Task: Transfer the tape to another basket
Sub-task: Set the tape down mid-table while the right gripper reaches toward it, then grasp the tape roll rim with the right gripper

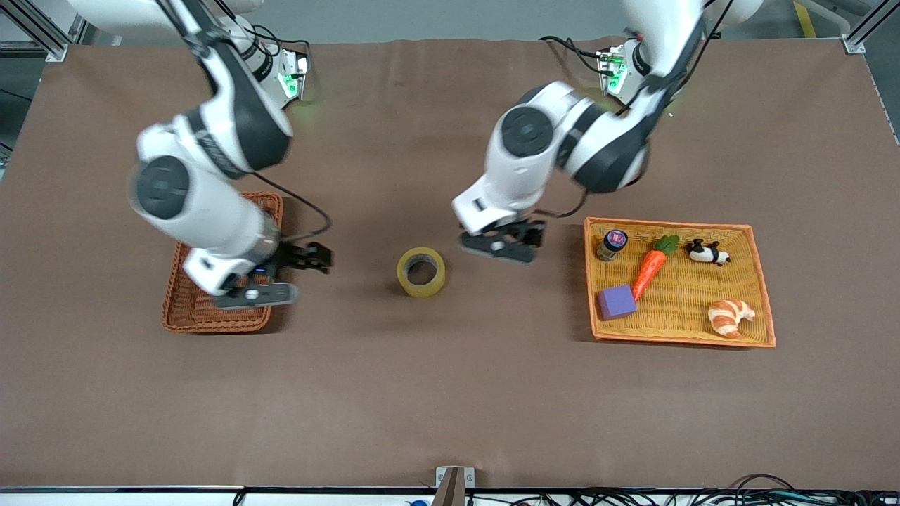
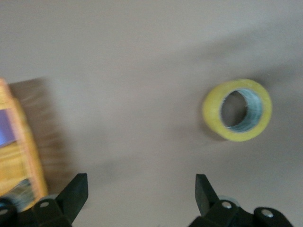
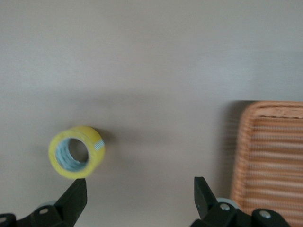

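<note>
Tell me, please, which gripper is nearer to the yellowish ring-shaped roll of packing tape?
Left. The left gripper hangs open beside the tape; the right gripper, also open, is over bare table beside the reddish-brown wicker basket, farther off.

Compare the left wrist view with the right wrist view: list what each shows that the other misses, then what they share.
Only the left wrist view shows an edge of the orange tray with the purple block in it, and the open left gripper. Only the right wrist view shows the brown basket and the open right gripper. Both show the tape lying alone on the brown table, held by neither gripper.
</note>
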Robot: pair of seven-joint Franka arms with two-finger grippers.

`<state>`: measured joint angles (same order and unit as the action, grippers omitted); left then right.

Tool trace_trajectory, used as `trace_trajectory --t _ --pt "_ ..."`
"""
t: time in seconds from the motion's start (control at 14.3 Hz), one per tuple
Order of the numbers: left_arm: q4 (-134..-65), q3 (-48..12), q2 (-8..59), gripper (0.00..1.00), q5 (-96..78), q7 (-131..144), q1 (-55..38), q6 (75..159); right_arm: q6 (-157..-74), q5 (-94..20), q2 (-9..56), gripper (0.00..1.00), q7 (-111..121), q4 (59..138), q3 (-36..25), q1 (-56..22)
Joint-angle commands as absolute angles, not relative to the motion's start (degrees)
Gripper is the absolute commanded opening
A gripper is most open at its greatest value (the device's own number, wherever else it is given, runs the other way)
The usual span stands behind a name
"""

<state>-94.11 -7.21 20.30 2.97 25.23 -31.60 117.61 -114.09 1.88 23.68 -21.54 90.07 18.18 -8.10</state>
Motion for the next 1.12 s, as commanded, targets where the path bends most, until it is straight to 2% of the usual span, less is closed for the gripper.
trace_trajectory --t 0.0,0.14,0.28,0.49,0.63,0.84,1.05 --pt "-106.1 -7.8 6.6 1.0 3.8 24.1 -25.7 118.3 -119.5 7.5 28.9 1.0 -29.9 91.2 22.4 -9.9" --pt "-109.2 -7.7 0.4 1.0 3.8 20.5 -22.4 118.2 -123.5 11.6 33.5 1.0 -35.0 91.3 25.2 -10.9" --pt "-110.0 -7.8 -4.3 1.0 3.7 18.3 -17.9 116.3 -126.6 13.0 36.7 1.0 -35.7 91.2 25.6 -12.2" --pt "-109.4 -7.7 -8.2 1.0 3.5 16.2 -13.2 112.9 -128.6 16.0 39.0 1.0 -35.8 91.5 25.5 -13.9" --pt "-107.8 -7.3 -9.2 1.0 3.4 13.0 -10.9 109.2 -130.0 19.2 39.7 1.0 -35.9 93.1 25.5 -14.0" --pt "-103.4 -7.1 -8.7 1.0 3.0 6.4 -6.5 103.4 -138.5 22.0 40.0 1.0 -39.2 98.5 25.5 -14.5" --pt "-100.5 -7.1 -7.9 1.0 2.9 6.0 -2.9 102.7 -139.2 24.1 40.5 1.0 -39.3 99.3 25.5 -14.5"
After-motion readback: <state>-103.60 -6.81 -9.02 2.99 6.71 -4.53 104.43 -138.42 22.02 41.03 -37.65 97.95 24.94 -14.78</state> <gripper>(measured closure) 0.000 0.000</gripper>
